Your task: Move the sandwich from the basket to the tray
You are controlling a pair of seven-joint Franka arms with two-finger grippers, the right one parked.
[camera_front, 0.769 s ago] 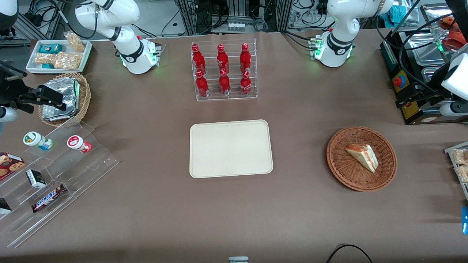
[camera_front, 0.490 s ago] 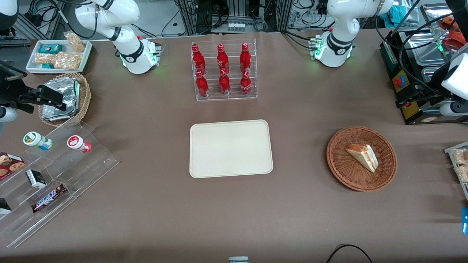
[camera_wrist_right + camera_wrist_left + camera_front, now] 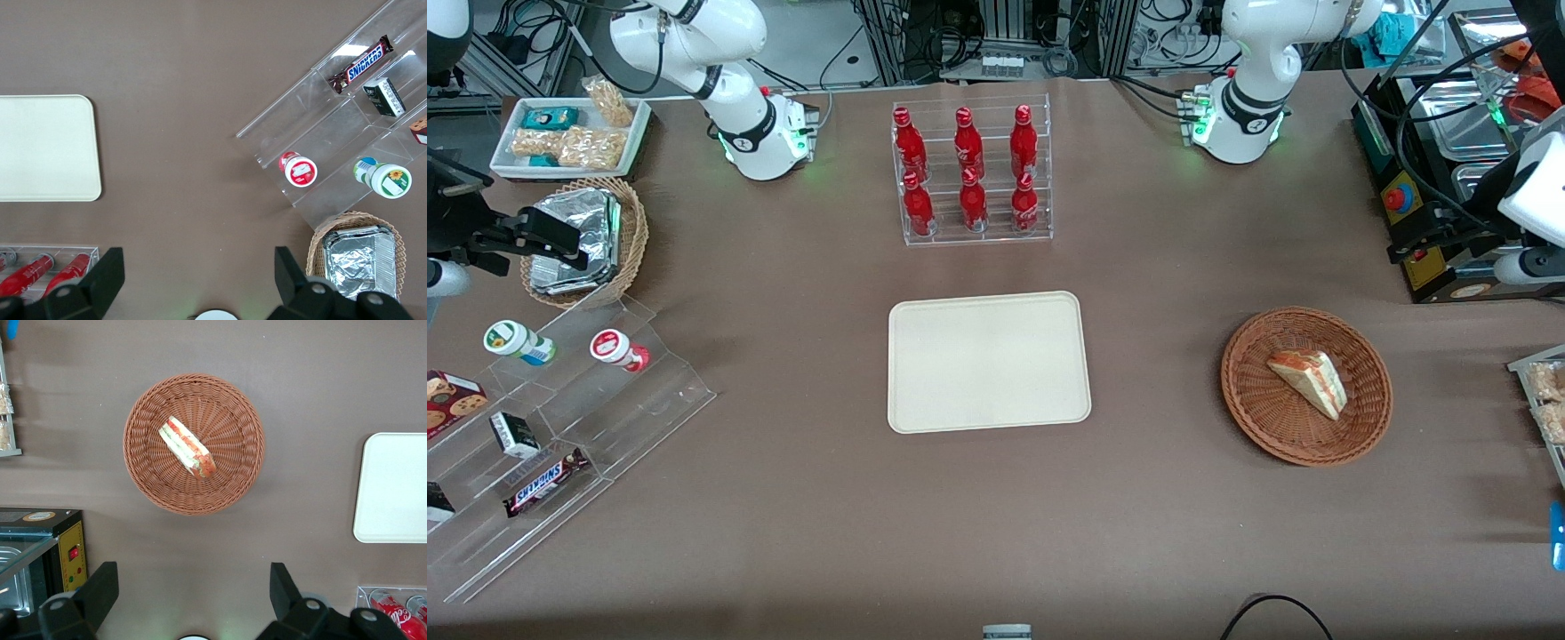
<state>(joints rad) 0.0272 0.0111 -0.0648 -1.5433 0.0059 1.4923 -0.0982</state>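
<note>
From the front, the sandwich point(image 3: 1308, 382) lies on its side in the round reddish-brown basket point(image 3: 1263, 425), toward the working arm's end of the table, with its pointed end aimed away from the tray point(image 3: 988, 362). The cream tray sits flat in the middle of the table, well apart from the basket. Farther from the camera than the tray stands a clear rack of red bottles point(image 3: 971, 171). Toward the parked arm's end there is a tan basket of foil packets point(image 3: 585, 238), a white dish of snack bags point(image 3: 569, 136), and a clear stepped stand point(image 3: 560, 427) with small tubs and a chocolate bar on it. The gripper point(image 3: 1436, 233) hangs high at the working arm's edge of the table, farther from the camera than the basket and not over it. From the left wrist camera, the gripper point(image 3: 193, 587) looks straight down with its two dark fingers point(image 3: 100, 590) spread wide apart and nothing between them; the basket point(image 3: 143, 480) and the sandwich point(image 3: 187, 446) lie on the brown table below, clear of the fingers, and an edge of the tray point(image 3: 393, 487) shows near some bottles point(image 3: 393, 613). From the right wrist camera, the tray point(image 3: 47, 147), the stepped stand point(image 3: 313, 133) and the foil-packet basket point(image 3: 357, 257) are visible.
</note>
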